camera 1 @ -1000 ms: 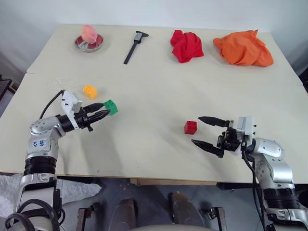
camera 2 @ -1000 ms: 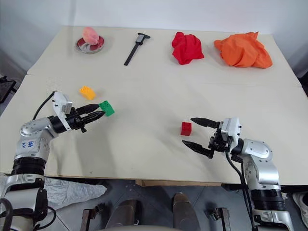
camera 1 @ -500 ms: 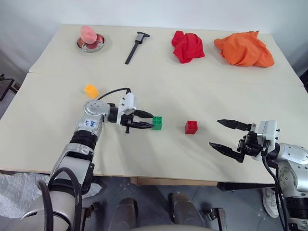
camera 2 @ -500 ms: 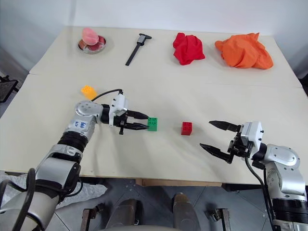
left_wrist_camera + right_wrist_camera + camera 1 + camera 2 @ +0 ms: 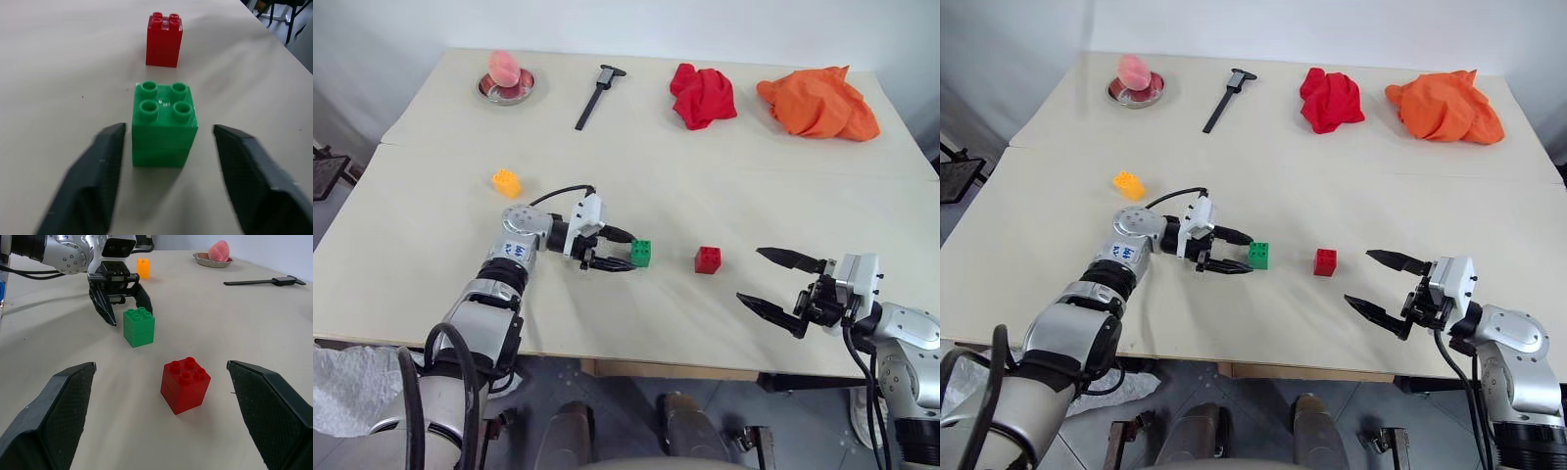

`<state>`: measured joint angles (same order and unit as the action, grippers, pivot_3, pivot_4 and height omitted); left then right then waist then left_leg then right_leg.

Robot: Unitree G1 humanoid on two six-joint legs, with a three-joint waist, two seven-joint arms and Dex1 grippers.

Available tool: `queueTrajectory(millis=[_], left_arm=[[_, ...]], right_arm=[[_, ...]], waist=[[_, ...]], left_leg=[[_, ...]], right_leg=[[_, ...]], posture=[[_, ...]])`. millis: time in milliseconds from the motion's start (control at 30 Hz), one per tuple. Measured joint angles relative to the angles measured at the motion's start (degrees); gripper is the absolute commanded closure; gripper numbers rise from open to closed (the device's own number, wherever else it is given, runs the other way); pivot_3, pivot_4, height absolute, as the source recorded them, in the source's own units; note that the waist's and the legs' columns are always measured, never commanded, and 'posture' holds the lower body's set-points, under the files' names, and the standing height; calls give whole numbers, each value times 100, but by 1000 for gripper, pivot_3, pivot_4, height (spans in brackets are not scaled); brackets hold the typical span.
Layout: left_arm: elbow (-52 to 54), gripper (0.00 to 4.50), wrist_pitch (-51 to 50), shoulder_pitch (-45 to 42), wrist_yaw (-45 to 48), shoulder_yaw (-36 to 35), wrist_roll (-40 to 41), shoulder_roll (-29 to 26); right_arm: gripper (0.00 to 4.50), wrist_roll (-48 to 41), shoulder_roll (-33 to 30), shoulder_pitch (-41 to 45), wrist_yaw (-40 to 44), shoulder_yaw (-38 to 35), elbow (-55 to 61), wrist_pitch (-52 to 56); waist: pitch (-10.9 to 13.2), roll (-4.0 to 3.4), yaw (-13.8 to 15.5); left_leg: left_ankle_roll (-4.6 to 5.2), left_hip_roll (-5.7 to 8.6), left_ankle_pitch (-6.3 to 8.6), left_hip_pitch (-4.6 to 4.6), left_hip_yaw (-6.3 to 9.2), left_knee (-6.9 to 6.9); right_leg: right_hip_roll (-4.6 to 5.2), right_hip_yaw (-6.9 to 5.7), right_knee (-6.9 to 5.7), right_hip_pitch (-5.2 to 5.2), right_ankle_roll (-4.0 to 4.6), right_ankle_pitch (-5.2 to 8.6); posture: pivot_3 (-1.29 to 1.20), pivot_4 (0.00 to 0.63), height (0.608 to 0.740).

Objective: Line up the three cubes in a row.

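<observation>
Green cube (image 5: 164, 125) on table – L gripper (image 5: 625, 251) fingers apart, off it.

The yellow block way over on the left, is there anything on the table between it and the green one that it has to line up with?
Nothing visible lies between the yellow block and the green block except the left gripper, open around the green one.

Left pincer (image 5: 625, 251) open beside green cube (image 5: 641, 254), red cube (image 5: 708, 259) near
</observation>
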<state>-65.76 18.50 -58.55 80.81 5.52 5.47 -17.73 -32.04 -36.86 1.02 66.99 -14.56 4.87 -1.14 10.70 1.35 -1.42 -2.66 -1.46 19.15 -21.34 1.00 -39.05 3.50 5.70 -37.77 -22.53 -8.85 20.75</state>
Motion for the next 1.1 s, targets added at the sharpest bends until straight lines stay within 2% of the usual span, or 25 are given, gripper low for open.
queueTrajectory(millis=[167,267,433,467,533,600,733,867,967,1033,1100], left_arm=[[950,894,-101,313,177,-460,390,-542],[2553,62,-722,1436,347,-794,917,-1153],[4601,18,-1570,3319,-781,-1790,1449,-1641],[4826,18,-1666,3534,-1002,-1963,1513,-1663],[5585,18,-1711,4605,-1881,-2942,1723,-1580],[5854,18,-1745,5439,-2532,-3562,1810,-1377],[6315,18,-1701,6547,-3550,-4225,1936,-752],[6591,18,-1651,7002,-4166,-4583,2158,-328],[6769,18,-1675,7034,-4475,-4558,2208,-248],[6832,18,-1745,6865,-4617,-4423,2215,-290],[6694,18,-1998,6306,-4801,-4142,2158,-479]], right_arm=[[0,-2,140,323,41,276,-46,22],[0,-83,220,639,23,402,-65,165],[0,-132,387,1135,58,633,-109,323],[0,-124,404,1196,80,676,-120,326],[0,-70,565,1504,168,952,-153,324],[0,-40,594,1579,259,1107,-187,333],[0,-12,711,1912,362,1370,-202,386],[0,-19,773,2026,410,1488,-195,499],[0,-18,780,2051,455,1536,-199,525],[0,-17,782,2077,481,1532,-210,525],[0,-5,786,2091,487,1535,-243,521]], waist=[[2,3,-68],[1,-4,-181],[2,0,-134],[2,-1,-90],[0,-4,-149],[1,-3,-169],[2,0,-67],[1,2,1],[1,2,-2],[1,2,-12],[1,2,12]], left_leg=[[-3,-18,-1,7,2,4],[-4,-41,-1,17,3,15],[3,-31,3,4,24,10],[8,-26,6,4,29,9],[11,-25,13,17,13,18],[35,-26,33,10,13,20],[38,-22,40,6,21,12],[42,-18,46,8,28,11],[42,-19,47,7,28,12],[42,-18,47,9,25,13],[40,-16,44,8,33,11]], right_leg=[[-7,4,-9,-8,0,0],[2,15,-14,-9,1,0],[71,-9,-10,-9,2,0],[77,-15,-8,-5,2,0],[93,-23,-1,-3,2,0],[97,-45,3,-9,3,1],[109,-79,20,1,5,0],[111,-88,28,10,6,0],[105,-91,31,11,6,0],[98,-90,30,11,6,0],[88,-104,24,11,6,0]], posture=[[0,150,740],[0,150,740],[0,150,740],[0,150,740],[0,150,740],[0,150,740],[0,150,740],[0,150,740],[0,150,740],[0,150,740],[0,150,740]])
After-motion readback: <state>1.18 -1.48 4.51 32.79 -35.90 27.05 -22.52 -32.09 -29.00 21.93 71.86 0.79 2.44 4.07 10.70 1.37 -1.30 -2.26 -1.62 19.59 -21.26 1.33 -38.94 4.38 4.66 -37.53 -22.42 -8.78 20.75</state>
